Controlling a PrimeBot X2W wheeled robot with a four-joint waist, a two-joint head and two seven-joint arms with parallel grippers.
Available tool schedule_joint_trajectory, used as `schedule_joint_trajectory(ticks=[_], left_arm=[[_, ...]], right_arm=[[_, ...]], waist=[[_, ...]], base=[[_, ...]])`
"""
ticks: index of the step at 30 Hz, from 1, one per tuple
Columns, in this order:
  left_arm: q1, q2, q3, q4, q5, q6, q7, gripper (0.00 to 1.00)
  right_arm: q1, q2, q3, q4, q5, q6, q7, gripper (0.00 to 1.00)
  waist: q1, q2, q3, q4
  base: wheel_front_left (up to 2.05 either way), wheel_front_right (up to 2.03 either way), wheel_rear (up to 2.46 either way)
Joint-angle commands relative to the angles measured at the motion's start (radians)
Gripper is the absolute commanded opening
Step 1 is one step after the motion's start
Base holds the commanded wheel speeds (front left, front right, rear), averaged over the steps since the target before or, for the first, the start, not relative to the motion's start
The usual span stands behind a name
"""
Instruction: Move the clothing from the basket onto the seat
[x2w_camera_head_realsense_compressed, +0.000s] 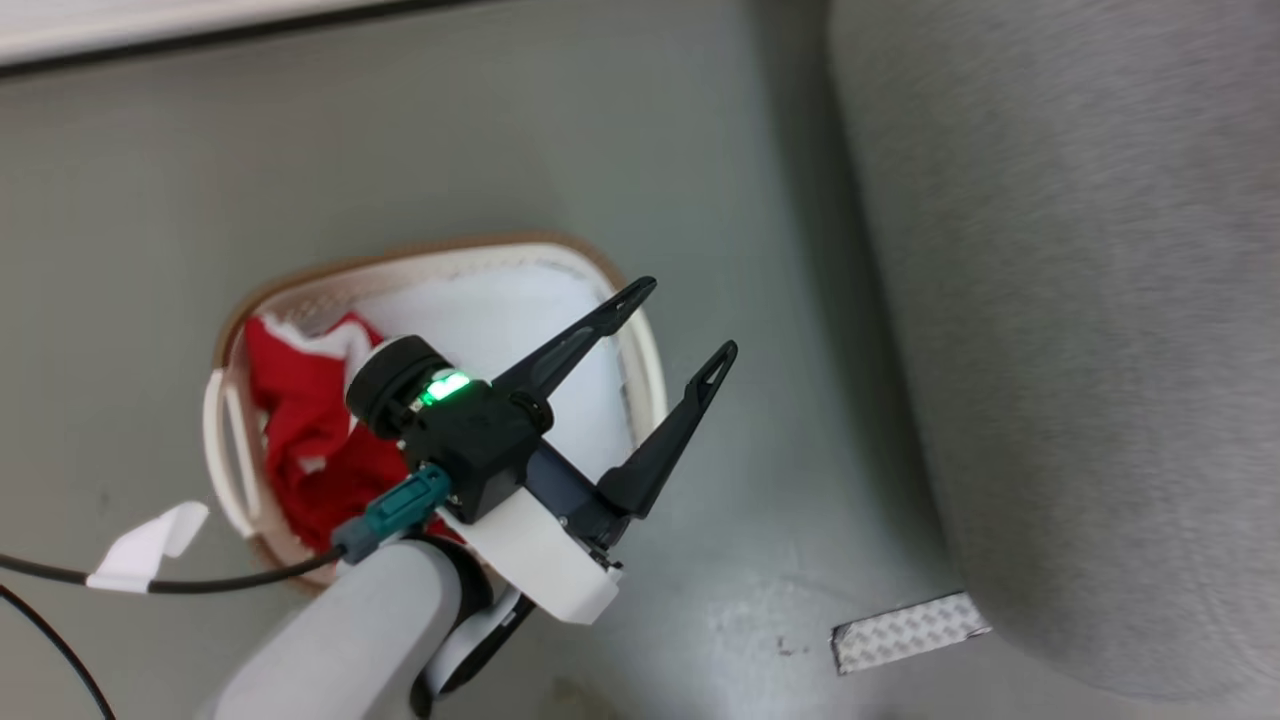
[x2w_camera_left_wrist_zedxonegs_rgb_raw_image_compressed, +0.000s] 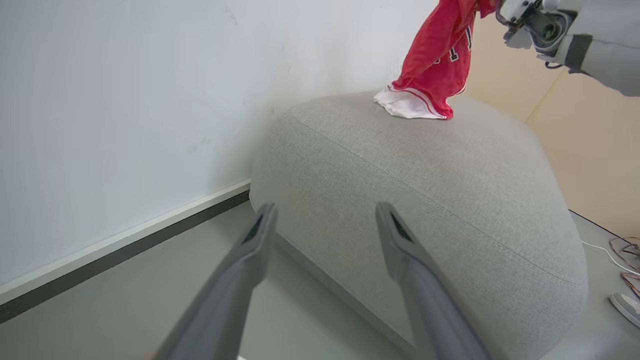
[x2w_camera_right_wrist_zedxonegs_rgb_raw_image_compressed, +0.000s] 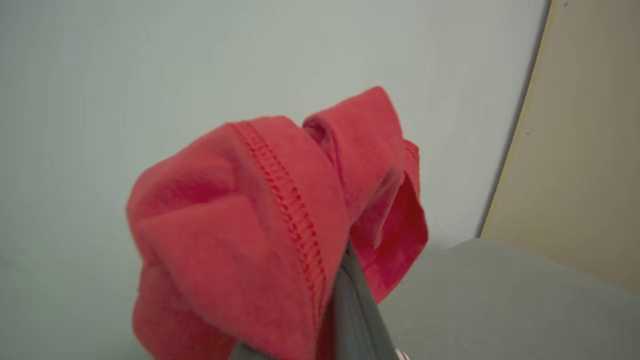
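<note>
Clothing (x2w_camera_left_wrist_zedxonegs_rgb_raw_image_compressed: 437, 55) pinched in the right gripper (x2w_camera_right_wrist_zedxonegs_rgb_raw_image_compressed: 350, 300) touches the far end of the seat (x2w_camera_left_wrist_zedxonegs_rgb_raw_image_compressed: 425, 200), so placing likely needs release next; the spread left gripper (x2w_camera_head_realsense_compressed: 688, 318) hovers over the basket (x2w_camera_head_realsense_compressed: 400, 260).

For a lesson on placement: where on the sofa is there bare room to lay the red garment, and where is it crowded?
The sofa is bare from where the red garment touches its top down to the near edge by the open left gripper. The floor between basket and sofa is free. Crowded: the basket, holding red clothing and a white pad.
</note>
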Motion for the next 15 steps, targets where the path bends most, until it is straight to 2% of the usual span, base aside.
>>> schedule_joint_trajectory(ticks=[1,7,8,9,10,15], left_arm=[[-0.017,0.006,0.005,0.001,0.013,0.0,-0.01,1.0],[-0.008,0.015,0.008,0.017,0.008,0.004,-0.021,1.0],[-0.003,0.017,0.009,0.02,0.003,0.006,-0.024,1.0],[0.0,0.02,0.012,0.023,0.0,0.007,-0.026,1.0],[0.006,0.021,0.015,0.028,-0.003,0.01,-0.028,1.0],[0.049,0.025,0.025,0.056,-0.027,0.025,-0.052,1.0]], right_arm=[[-0.003,0.022,-0.044,0.052,-0.063,-0.002,-0.002,0.0],[0.049,0.087,-0.208,0.176,-0.269,-0.002,-0.003,0.0],[0.055,0.099,-0.221,0.179,-0.296,-0.002,-0.003,0.22],[0.061,0.112,-0.236,0.173,-0.321,-0.002,-0.004,0.47],[0.071,0.125,-0.246,0.169,-0.34,-0.002,-0.003,1.0],[0.148,0.182,-0.21,0.121,-0.369,-0.002,-0.004,1.0]], waist=[[-0.0004,0.0,0.083,0.068],[-0.0004,0.0,0.093,0.087],[-0.0004,0.0,0.085,0.085],[-0.0004,0.0,0.076,0.081],[-0.0004,0.0,0.064,0.076],[-0.0004,0.0,-0.034,0.041]], base=[[0.0,0.0,0.0],[0.0,0.0,0.0],[0.0,0.0,0.0],[0.0,0.0,0.0],[0.0,0.0,0.0],[0.0,0.0,0.0]])
